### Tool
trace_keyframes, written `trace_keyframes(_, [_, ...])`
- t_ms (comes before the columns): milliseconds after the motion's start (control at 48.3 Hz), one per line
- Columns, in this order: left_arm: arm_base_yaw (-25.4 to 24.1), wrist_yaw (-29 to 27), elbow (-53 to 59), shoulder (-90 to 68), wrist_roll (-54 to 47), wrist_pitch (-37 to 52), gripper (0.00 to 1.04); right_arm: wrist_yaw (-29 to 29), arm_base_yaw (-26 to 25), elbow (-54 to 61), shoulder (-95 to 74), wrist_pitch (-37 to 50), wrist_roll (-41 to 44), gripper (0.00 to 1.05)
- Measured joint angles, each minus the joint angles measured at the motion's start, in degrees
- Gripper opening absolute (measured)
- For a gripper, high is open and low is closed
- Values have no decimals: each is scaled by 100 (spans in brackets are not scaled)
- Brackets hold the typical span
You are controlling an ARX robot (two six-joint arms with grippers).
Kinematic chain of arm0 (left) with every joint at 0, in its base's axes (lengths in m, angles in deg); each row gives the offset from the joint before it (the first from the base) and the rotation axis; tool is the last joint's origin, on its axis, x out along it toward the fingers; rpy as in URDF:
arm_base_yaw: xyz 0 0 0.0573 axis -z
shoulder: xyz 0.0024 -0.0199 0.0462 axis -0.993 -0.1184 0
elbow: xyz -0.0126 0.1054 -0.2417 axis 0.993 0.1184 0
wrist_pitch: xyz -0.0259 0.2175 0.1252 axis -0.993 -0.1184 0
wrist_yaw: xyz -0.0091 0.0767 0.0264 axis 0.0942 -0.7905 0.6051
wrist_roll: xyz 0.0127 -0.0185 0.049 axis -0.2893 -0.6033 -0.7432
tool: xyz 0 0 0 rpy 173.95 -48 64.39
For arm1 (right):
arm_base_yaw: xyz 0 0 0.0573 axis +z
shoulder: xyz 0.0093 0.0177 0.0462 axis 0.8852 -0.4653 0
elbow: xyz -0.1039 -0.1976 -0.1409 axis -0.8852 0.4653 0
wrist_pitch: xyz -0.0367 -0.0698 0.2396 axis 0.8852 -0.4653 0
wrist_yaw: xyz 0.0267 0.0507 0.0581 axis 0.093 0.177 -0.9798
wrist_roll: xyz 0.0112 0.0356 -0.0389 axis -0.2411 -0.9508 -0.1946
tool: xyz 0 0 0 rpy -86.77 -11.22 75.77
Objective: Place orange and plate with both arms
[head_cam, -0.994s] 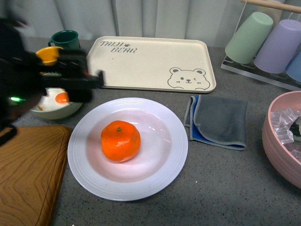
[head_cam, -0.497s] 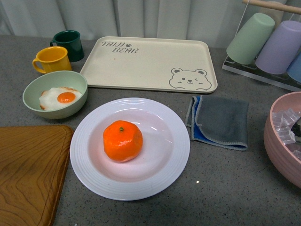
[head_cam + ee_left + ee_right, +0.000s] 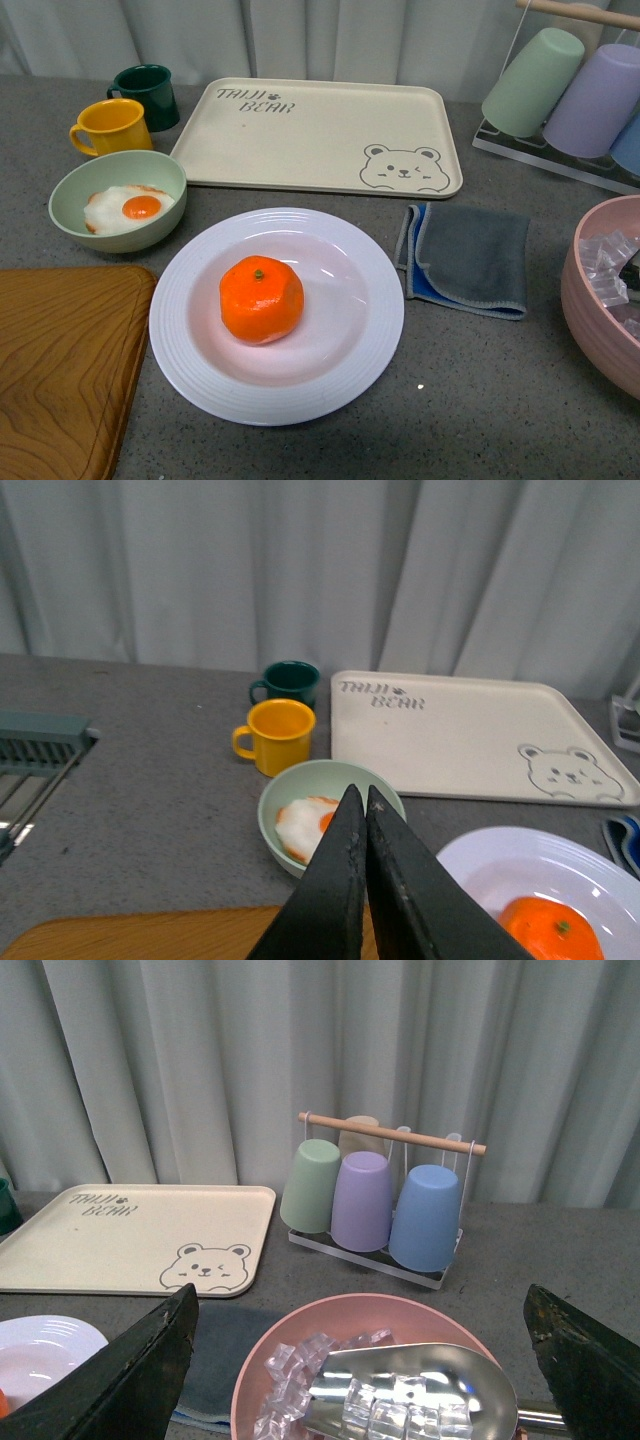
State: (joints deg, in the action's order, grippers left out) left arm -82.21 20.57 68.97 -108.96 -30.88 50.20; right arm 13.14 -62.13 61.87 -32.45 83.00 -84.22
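Note:
The orange [image 3: 261,299] sits in the middle of the white plate [image 3: 370,340], which rests on the grey counter in front of the bear tray. Neither arm shows in the front view. In the left wrist view my left gripper [image 3: 359,795] is shut and empty, raised above the counter, with the green bowl beyond its tips; the orange [image 3: 551,931] and the plate [image 3: 500,865] lie beside it. In the right wrist view my right gripper [image 3: 360,1305] is open wide and empty, raised above the pink bowl; a slice of the plate [image 3: 45,1345] shows at the edge.
A cream bear tray [image 3: 320,135] lies behind the plate. A green bowl with a fried egg [image 3: 118,205], a yellow mug [image 3: 110,125] and a dark green mug [image 3: 148,92] stand left. A wooden board [image 3: 60,360], a grey cloth [image 3: 468,258], a pink bowl of ice [image 3: 605,300] and a cup rack [image 3: 565,90] are around.
A second ago my left arm hung over the green bowl at the left of the front view. It has drawn back out of that view. The orange and plate stay put.

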Motion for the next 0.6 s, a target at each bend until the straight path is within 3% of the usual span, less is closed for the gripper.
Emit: trace_keyframes(600, [-85, 35, 7, 2127, 0, -1941, 4, 2, 0, 0, 0, 0, 0, 95])
